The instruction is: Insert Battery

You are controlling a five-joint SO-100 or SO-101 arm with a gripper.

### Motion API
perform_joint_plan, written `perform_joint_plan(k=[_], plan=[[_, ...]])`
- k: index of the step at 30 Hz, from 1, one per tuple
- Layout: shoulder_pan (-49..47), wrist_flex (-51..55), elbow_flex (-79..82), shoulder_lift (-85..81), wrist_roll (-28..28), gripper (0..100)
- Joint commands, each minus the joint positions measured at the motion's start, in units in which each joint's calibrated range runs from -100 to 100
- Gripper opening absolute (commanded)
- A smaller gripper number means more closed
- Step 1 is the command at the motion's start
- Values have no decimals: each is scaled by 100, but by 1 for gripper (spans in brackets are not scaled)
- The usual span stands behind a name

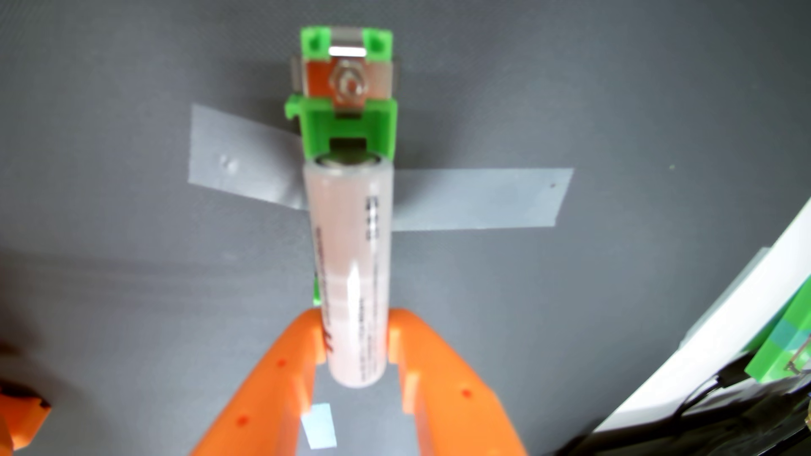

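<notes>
In the wrist view a pale pink cylindrical battery (351, 272) with small printed text runs up the middle of the picture. My orange gripper (356, 326) is shut on its lower part, one finger (307, 346) on the left and one (417, 346) on the right. The battery's metal top end sits at the lower opening of a green battery holder (349, 127), which is fixed to the grey surface with grey tape (478, 199). A metal contact clip (346, 83) shows at the holder's far end. The battery hides the holder's lower part.
The grey mat (131, 65) covers most of the view. A white edge (724, 337) runs diagonally at the lower right, with a green part (785, 346) and black cables (702, 421) beyond it. An orange arm part (22, 412) shows at the lower left.
</notes>
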Motion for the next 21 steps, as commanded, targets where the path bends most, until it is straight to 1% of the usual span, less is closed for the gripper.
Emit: perform_joint_plan(k=[1,21], plan=[[35,-28,-13,-131,-10,2],[35,-87,86,-131,-10,2]])
